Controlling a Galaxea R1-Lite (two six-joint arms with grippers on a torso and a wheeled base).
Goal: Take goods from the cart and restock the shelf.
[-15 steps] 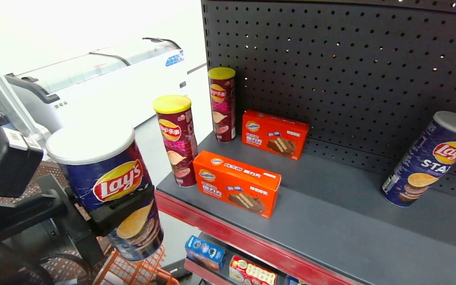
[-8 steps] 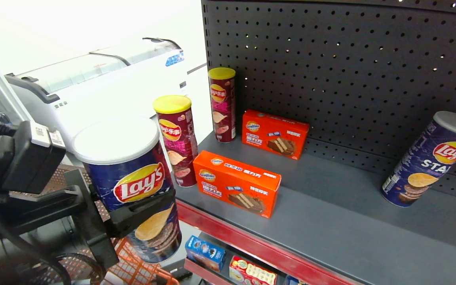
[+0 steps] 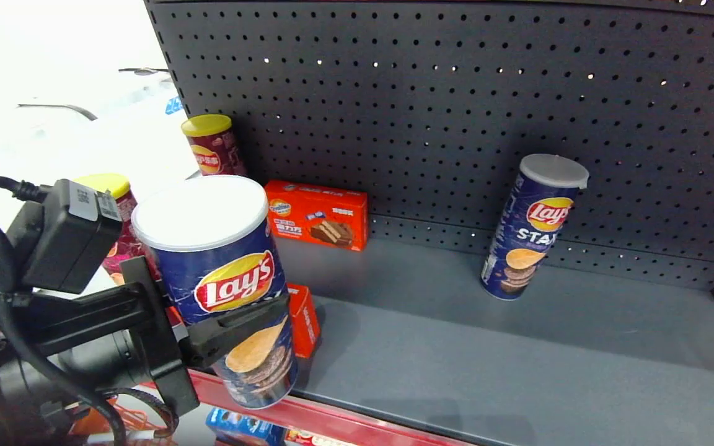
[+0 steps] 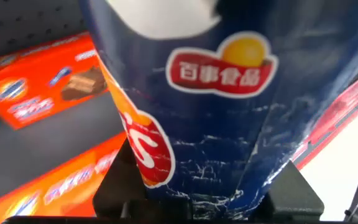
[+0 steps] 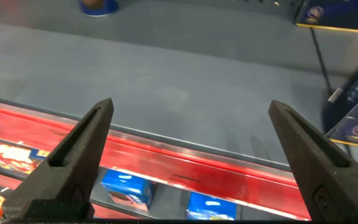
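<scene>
Blue crisp can (image 3: pixel 220 272), white lid on and contents unseen, sits clamped upright in your left gripper (image 3: pixel 217 319) at the front lip of the shelf (image 3: pixel 456 347), its base showing against the red rail (image 3: pixel 344 421). Your right gripper (image 5: pixel 191 155) hangs with fingers spread wide above that same rail. A second blue can (image 3: pixel 530 229), also lidded, stands near the pegboard (image 3: pixel 456 93), and an orange box (image 3: pixel 317 214) and a yellow-capped maroon can (image 3: pixel 211 145) stand further left. Since half a second ago the camera has swung right, and the nearer orange box (image 3: pixel 304 316) is now mostly hidden behind the can in your grip. Grey decking runs the shelf's length, and a white chest freezer (image 3: pixel 84 118) glares beyond its left end.
</scene>
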